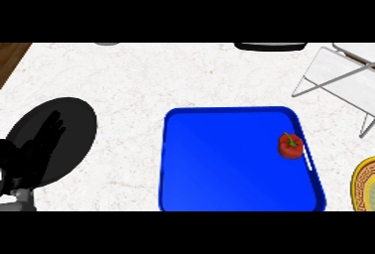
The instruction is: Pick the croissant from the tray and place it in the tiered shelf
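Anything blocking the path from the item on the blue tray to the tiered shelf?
Nothing visible. The blue tray holds only a red pepper, no croissant, by its right rim. Only that rim and bare counter lie between it and the tiered shelf at upper right. Left hand is far left, over the black plate.

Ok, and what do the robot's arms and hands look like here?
Only the left hand shows: all black, slim fingers and thumb, on a grey forearm. No cables or markings visible. It blends into the black plate. The right hand is out of view.
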### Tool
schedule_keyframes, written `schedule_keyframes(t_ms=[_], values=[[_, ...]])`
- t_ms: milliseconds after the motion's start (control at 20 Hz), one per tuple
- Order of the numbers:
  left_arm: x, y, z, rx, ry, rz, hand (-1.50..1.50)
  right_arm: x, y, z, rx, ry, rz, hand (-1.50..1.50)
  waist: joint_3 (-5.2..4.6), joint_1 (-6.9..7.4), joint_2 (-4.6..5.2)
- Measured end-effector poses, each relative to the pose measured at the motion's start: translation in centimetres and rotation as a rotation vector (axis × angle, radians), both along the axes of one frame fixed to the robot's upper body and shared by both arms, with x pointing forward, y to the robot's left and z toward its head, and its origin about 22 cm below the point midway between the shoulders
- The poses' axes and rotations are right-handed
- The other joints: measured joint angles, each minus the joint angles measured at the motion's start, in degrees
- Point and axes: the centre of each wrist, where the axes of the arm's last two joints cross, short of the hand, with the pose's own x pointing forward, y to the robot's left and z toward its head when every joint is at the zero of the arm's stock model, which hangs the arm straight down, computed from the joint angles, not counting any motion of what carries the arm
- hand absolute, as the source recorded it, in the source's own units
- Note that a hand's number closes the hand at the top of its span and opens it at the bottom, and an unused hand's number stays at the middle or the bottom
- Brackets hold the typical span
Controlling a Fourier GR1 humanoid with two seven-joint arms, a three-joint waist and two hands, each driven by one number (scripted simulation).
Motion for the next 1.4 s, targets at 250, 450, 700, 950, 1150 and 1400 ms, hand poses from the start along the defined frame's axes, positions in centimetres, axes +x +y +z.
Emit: schedule_keyframes(t_ms=[250,450,700,950,1150,1400], values=[[-0.9,0.9,0.2,0.002,0.005,0.005,0.0,-0.6,-0.7,0.1,0.124,-0.068,0.031,-1.5,0.28,-0.07,0.28],[-0.8,1.0,0.4,-0.003,0.005,0.013,0.0,-2.6,-1.9,1.8,0.199,-0.174,0.055,-1.5,0.34,-0.55,0.26],[-1.5,1.0,0.2,0.0,0.013,0.022,0.0,-7.0,-3.1,5.0,0.235,-0.285,0.063,-1.5,0.34,-1.24,0.06],[-1.8,1.9,0.1,0.005,0.02,0.05,0.0,-13.9,-5.5,8.4,0.238,-0.329,0.007,-1.5,0.34,-2.59,-0.2],[-2.8,2.3,-0.5,0.002,0.024,0.066,0.0,-19.9,-7.4,10.6,0.24,-0.298,-0.04,-1.5,0.36,-3.46,-0.41],[-2.9,2.3,-0.2,0.001,0.024,0.076,0.0,-27.3,-9.7,12.3,0.237,-0.264,-0.04,-1.5,0.44,-4.36,-0.52]])
